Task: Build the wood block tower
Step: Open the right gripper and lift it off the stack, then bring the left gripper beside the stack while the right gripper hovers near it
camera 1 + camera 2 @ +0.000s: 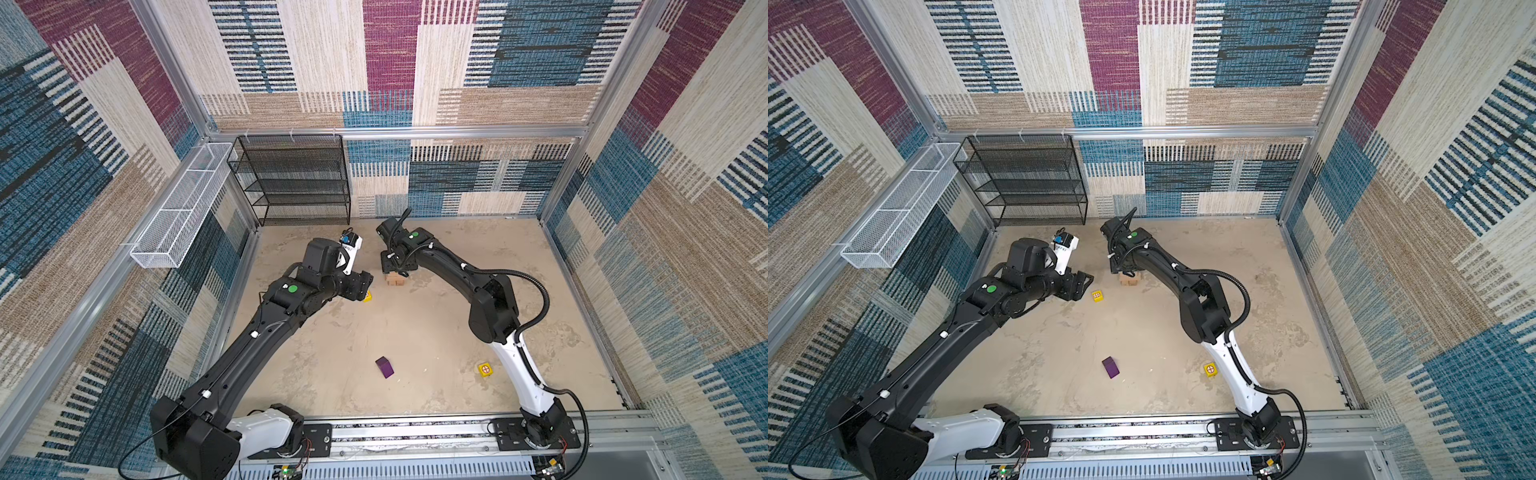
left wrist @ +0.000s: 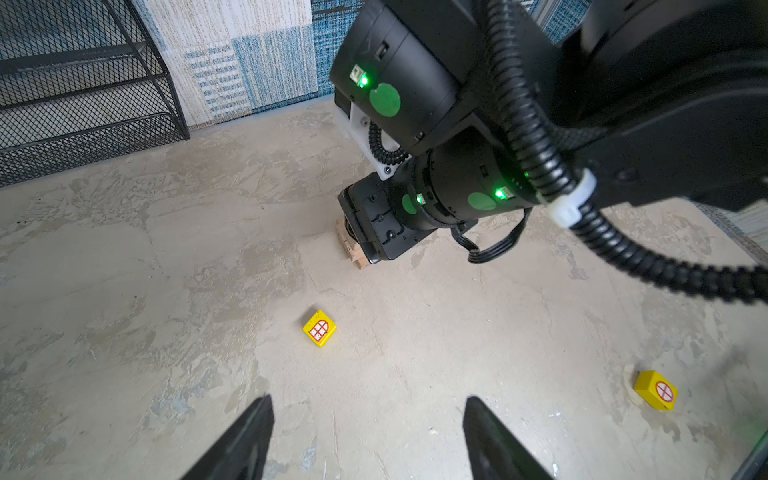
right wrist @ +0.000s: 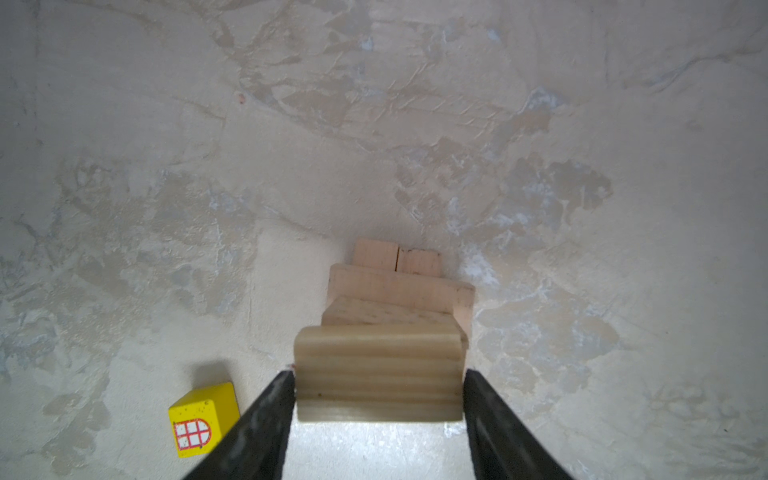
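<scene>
Mottled beige table [image 1: 415, 332] inside a carpet-walled cell is carrying everything. Tower [image 1: 395, 279] is standing toward the far edge, approx mid-width. The R wrist view is showing crossed tan layers w/ a pair at the bottom, exact count unclear. R claw [image 3: 378, 374] is sitting right over it, fingers pressing both sides of the top brick [image 3: 378, 349], so clamped on it and not yet letting go. L claw [image 2: 369, 400] is hovering w/ fingers wide apart, nothing btwn them, facing the window cube [image 2: 319, 328] lying near the tower on its left-edge side. Other cube [image 1: 485, 369] is lying toward the front-right corner, purple block [image 1: 385, 367] mid-width toward the front edge. My read: bricks nearly done, w/ both cubes and the purple block remaining.
</scene>
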`<control>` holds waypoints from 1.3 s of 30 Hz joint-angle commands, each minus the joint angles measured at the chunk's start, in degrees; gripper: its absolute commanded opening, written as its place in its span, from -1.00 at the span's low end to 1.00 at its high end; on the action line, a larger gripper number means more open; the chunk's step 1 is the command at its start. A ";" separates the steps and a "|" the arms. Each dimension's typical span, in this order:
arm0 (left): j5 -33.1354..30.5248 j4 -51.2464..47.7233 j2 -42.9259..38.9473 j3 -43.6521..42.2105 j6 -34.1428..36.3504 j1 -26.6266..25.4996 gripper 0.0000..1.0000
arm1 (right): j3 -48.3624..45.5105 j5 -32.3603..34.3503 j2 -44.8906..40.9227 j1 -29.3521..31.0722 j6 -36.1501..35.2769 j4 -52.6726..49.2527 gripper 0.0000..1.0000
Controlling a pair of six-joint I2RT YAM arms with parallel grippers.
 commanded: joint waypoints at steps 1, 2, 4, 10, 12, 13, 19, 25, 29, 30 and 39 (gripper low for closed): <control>0.72 1.40 -0.35 -0.14 -0.43 0.08 0.53 | 0.49 0.52 0.17 0.06 0.69 0.13 0.32; 0.79 1.40 -0.31 -0.13 -0.45 0.07 0.53 | 0.49 0.56 0.17 0.06 0.72 0.01 0.31; 0.73 1.41 -0.35 -0.11 -0.42 0.08 0.53 | 0.49 0.85 0.21 0.09 0.89 -0.22 0.32; -0.17 1.53 -0.66 -0.19 -0.58 0.25 0.53 | 1.31 0.17 -1.17 0.06 1.57 -0.11 0.56; -1.29 1.79 -1.13 -0.29 -0.86 0.33 0.52 | 1.88 -0.05 -2.16 0.06 1.64 0.30 0.63; -2.02 2.01 -1.36 -0.40 -1.08 0.42 0.52 | 2.13 -0.04 -2.55 0.06 1.53 0.46 0.64; -8.59 3.31 -3.11 -1.53 -2.92 1.01 0.15 | 1.27 2.53 -6.02 0.06 0.54 -0.27 0.62; -3.44 5.00 2.29 -0.57 -9.22 2.56 -0.52 | -15.58 4.86 -16.57 -0.58 -1.65 9.23 0.40; -0.52 6.42 9.30 1.74 -13.88 3.06 -1.00 | -28.91 1.32 -25.05 -2.15 -2.91 18.78 0.35; -0.19 6.93 10.92 2.25 -14.49 3.15 -1.00 | -31.78 0.60 -26.86 -2.61 -3.17 20.63 0.35; 3.63 7.85 28.09 10.51 -16.42 4.29 -1.00 | -52.44 -2.70 -40.94 -4.74 -6.13 33.35 0.36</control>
